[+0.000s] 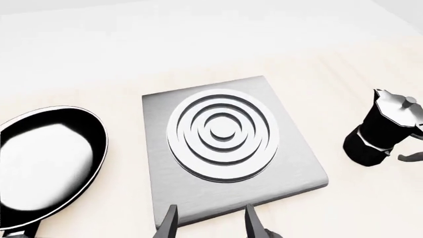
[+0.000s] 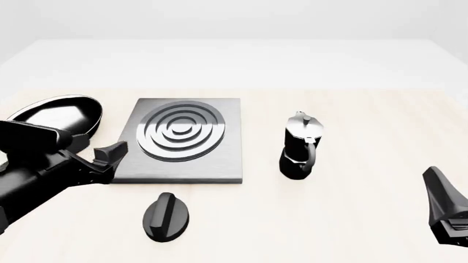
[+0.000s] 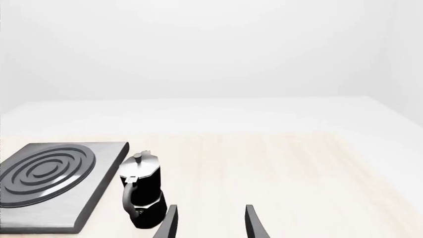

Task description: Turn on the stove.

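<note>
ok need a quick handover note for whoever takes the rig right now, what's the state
Left gripper: open, empty, hovering by the stove plate's near left corner.
Right gripper: open, empty, low at the right, away from everything.
Knob: on the table in front of the plate, untouched.
Frying pan sits left of the plate, moka pot right.
Done: nothing yet. Left: grasp the knob and turn it.

Stove [image 1: 231, 144] between frying pan [image 1: 46, 166] and moka pot [image 1: 383, 131]

The left arm [image 2: 36, 164] is matte black and blocky, ending in a gripper [image 2: 109, 155] with short wedge-shaped fingers. The right gripper [image 2: 450, 211] is a matching black, pointed shape.
</note>
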Robot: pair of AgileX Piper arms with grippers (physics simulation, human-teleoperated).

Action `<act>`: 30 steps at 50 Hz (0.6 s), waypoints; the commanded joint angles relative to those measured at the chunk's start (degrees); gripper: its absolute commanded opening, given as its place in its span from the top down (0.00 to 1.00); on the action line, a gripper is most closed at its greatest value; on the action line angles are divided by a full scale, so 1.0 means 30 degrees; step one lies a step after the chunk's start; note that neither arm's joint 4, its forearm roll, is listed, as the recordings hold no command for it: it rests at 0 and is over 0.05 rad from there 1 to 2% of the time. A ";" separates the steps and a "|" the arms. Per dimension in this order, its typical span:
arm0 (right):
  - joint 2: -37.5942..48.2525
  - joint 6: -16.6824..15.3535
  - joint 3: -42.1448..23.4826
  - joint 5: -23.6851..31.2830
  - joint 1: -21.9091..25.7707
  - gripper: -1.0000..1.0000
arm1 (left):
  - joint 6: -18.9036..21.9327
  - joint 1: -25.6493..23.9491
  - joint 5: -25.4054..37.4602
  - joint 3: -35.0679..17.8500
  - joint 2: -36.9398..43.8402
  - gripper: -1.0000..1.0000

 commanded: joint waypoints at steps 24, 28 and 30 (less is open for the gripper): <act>0.0330 0.0415 0.0014 -0.0271 0.0103 0.00 | -0.3929 -0.3710 0.0629 -0.1198 0.4852 0.00; 0.0249 0.0446 0.0016 -0.0214 0.0110 0.00 | -0.4232 -0.3852 0.0691 -0.1230 0.4921 0.00; 0.0210 0.0471 0.0015 -0.0189 0.0112 0.00 | -0.4468 -0.3935 0.0661 -0.1252 0.5084 0.00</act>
